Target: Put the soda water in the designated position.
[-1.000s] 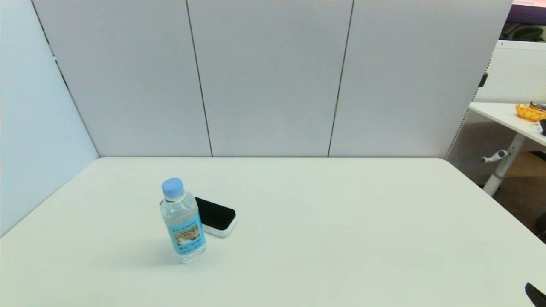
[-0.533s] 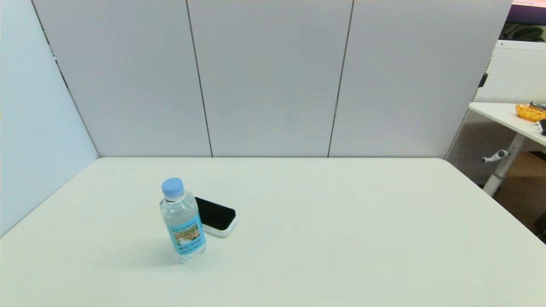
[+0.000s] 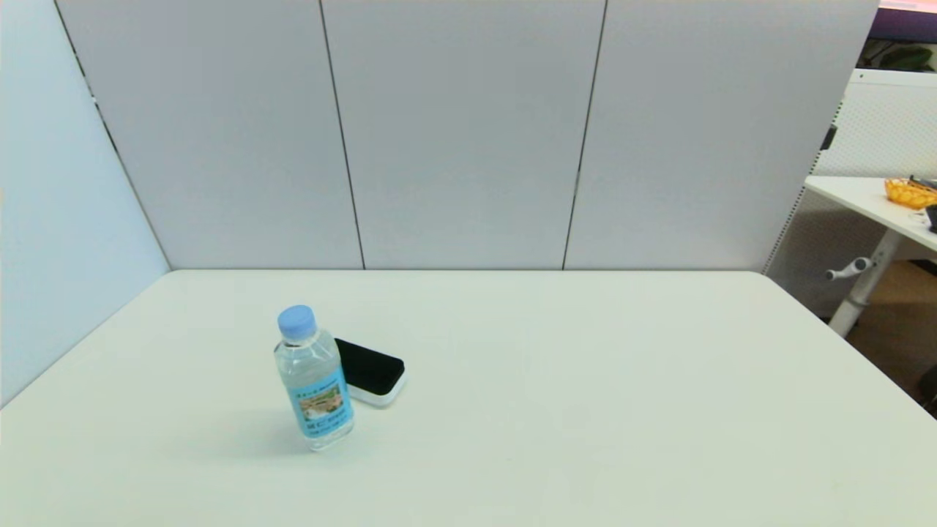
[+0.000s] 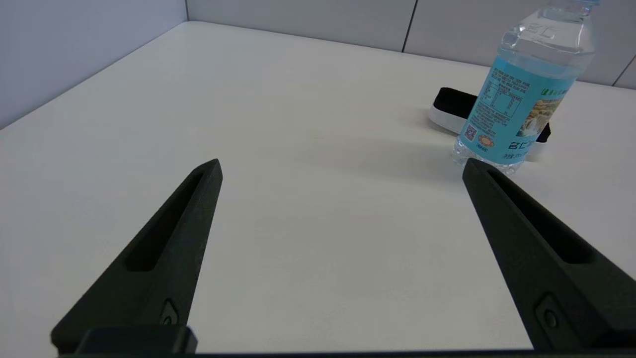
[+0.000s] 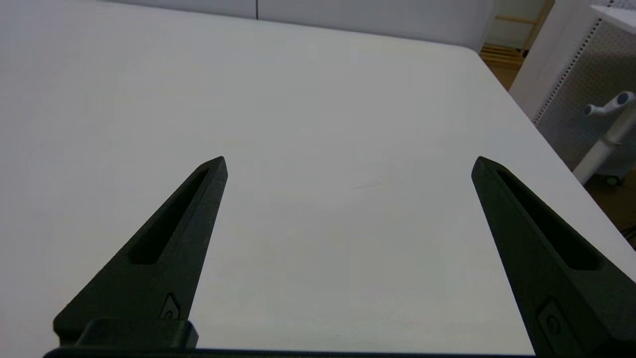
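The soda water (image 3: 315,380), a small clear bottle with a light-blue cap and label, stands upright on the left half of the white table (image 3: 585,410). It also shows in the left wrist view as the soda water (image 4: 526,99), beyond one finger of my left gripper (image 4: 343,166). That gripper is open, holds nothing and hangs low over the table, short of the bottle. My right gripper (image 5: 348,164) is open too, over bare table on the right side. Neither gripper shows in the head view.
A flat white block with a black top (image 3: 372,369) lies just behind the bottle, close to it. Grey partition walls (image 3: 468,132) close off the back and left. The table's right edge (image 5: 546,149) drops to the floor beside another desk (image 3: 878,205).
A dark tip of the right arm at the bottom right corner of the head view has dropped out of sight. The bottle and the block have not moved.
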